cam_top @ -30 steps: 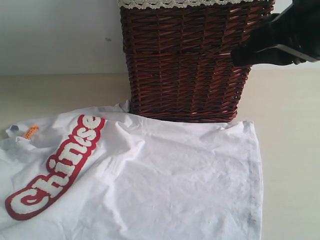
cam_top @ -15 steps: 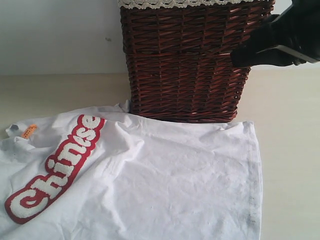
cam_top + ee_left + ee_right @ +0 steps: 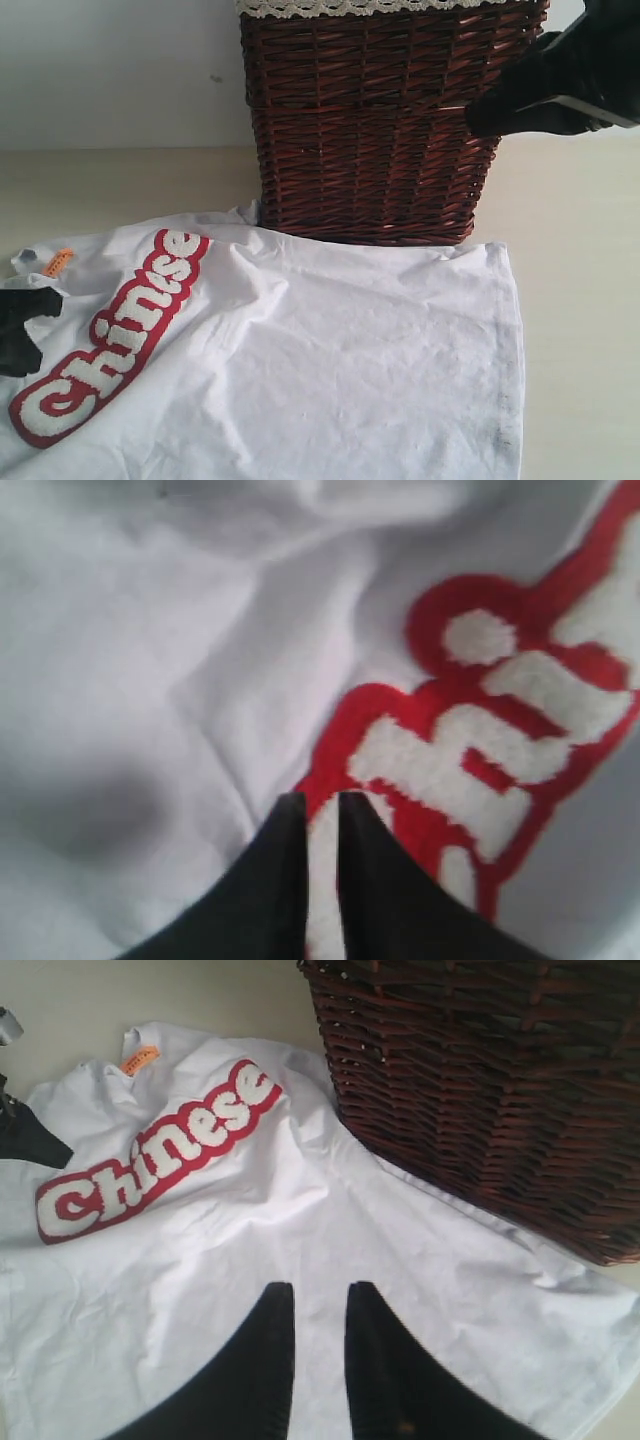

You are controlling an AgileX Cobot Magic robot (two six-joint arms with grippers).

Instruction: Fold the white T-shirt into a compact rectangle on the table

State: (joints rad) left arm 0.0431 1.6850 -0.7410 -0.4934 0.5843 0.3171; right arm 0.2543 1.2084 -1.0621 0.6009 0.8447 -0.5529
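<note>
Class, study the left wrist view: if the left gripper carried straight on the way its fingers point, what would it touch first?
Most likely the white T-shirt, at the red-edged lettering just ahead of the left gripper; how far off is unclear.

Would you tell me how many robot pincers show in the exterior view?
2: the left pincer at the white T-shirt's left edge beside its lettering; the right pincer raised before the wicker basket's right side.
</note>
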